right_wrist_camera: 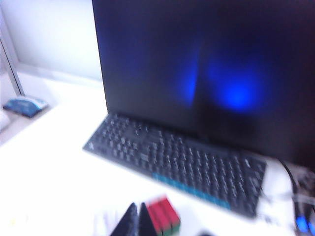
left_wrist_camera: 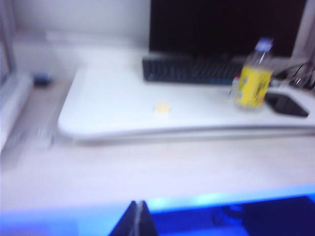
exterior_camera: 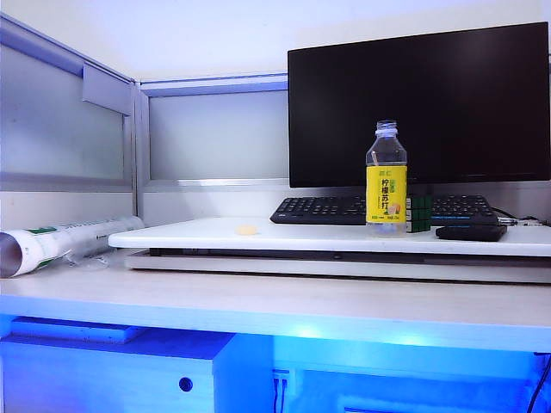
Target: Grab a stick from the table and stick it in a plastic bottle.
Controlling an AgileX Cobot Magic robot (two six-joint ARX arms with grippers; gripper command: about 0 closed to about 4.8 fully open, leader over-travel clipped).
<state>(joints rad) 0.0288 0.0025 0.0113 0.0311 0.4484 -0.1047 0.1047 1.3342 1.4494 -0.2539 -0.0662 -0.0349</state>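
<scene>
We see both grippers, left gripper (left_wrist_camera: 137, 219) and right gripper (right_wrist_camera: 136, 220), closed and empty, away from the plastic bottle (exterior_camera: 386, 179) standing on the table (exterior_camera: 258, 301).

The plastic bottle (exterior_camera: 386, 178) wears a yellow label with a vertical column of dark Chinese characters, too small to read surely. The white rolled tube (exterior_camera: 60, 241) bears green print, illegible. Nothing else carries readable text.

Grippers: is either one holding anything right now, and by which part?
Nothing is held. The left gripper and right gripper both show fingertips pressed together with nothing between them.
</scene>
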